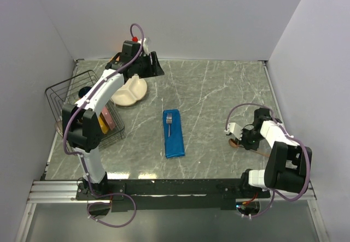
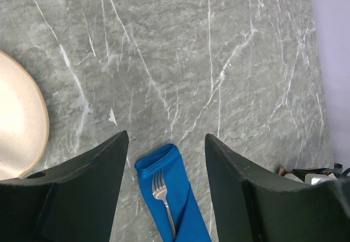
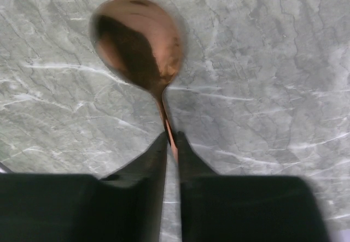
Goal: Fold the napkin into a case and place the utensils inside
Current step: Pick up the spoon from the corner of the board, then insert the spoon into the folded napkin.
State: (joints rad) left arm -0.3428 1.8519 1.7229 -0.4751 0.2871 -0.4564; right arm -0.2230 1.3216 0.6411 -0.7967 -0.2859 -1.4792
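Note:
The blue napkin lies folded as a narrow case (image 1: pixel 174 135) in the middle of the table, long side running near to far. A silver fork (image 1: pixel 169 119) is tucked into it, tines showing at the far end. In the left wrist view the case (image 2: pixel 183 204) and fork (image 2: pixel 159 186) sit below my left gripper (image 2: pixel 167 135), which hangs open and empty high above them. My left gripper (image 1: pixel 150 66) is to the right of the plate. My right gripper (image 3: pixel 171 138) is shut on the thin handle of the brown spoon (image 3: pixel 136 37). In the top view the spoon (image 1: pixel 233 142) is at the table's right, by the right gripper (image 1: pixel 241 138).
A white divided plate (image 1: pixel 131 92) lies at the far left, its rim (image 2: pixel 22 122) showing in the left wrist view. A black wire basket (image 1: pixel 65 92) with coloured flat plates (image 1: pixel 107 121) stands at the left edge. Walls close in the table on three sides.

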